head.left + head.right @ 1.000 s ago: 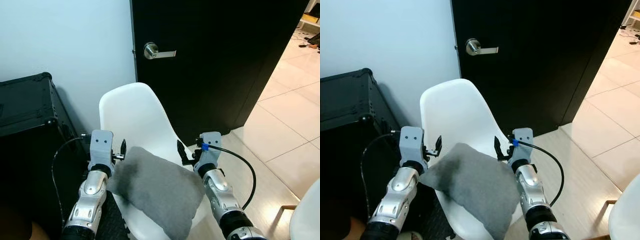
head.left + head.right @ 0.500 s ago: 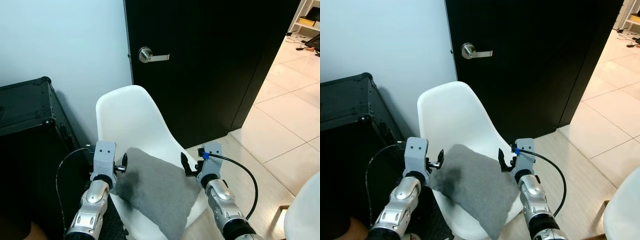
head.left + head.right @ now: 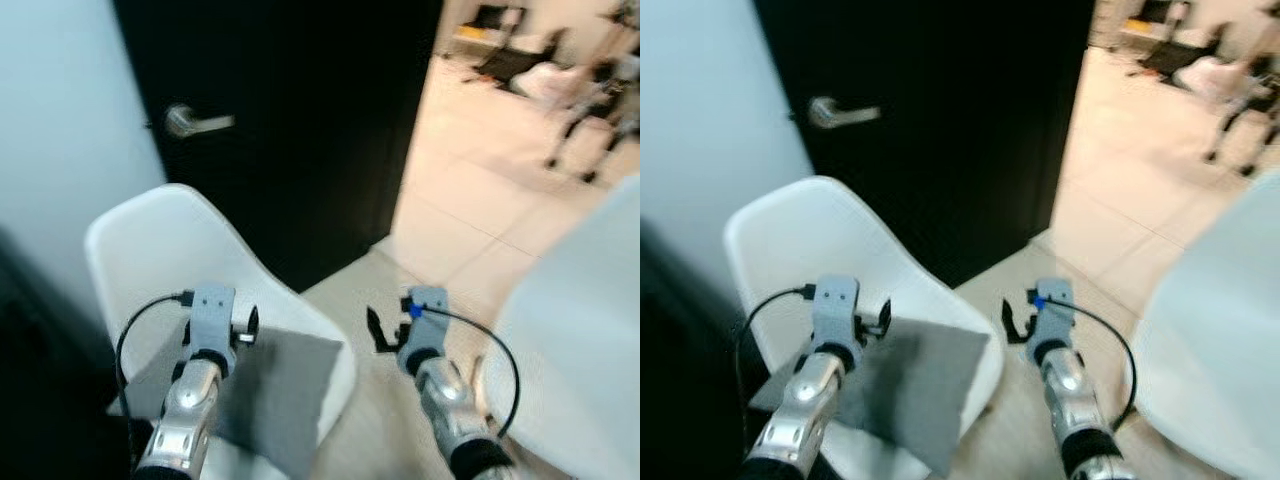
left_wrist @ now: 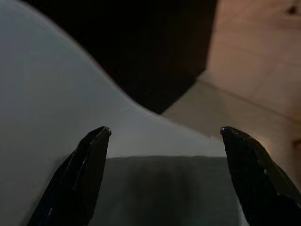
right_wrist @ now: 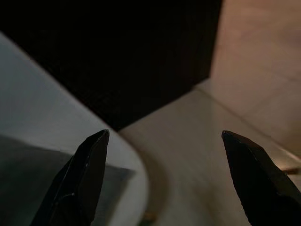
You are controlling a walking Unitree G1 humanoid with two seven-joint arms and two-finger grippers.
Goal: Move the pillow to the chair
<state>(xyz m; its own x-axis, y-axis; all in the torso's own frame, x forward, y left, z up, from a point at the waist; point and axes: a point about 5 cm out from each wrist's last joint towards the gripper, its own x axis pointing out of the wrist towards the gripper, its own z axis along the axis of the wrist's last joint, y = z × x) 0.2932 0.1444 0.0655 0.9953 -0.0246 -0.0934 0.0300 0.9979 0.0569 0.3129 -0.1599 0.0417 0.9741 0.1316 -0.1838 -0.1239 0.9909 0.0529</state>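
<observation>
The 2 head eyes look forward and down, blurred, sharing the chair (image 3: 190,260) and door (image 3: 300,130). Each wrist camera looks closely along its 2 fingers; both catch the chair's edge and floor (image 5: 207,155).

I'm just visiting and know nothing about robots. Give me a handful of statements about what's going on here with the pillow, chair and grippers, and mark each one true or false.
1. The grey pillow lies on the seat of the white chair. True.
2. The left gripper is clamped on the pillow. False: its fingers are spread open, with nothing between them.
3. The right gripper is open and holds nothing. True.
4. The door behind the chair is white. False: it is black, with a silver lever handle.
5. The right gripper hangs over tiled floor beside the chair. True.
</observation>
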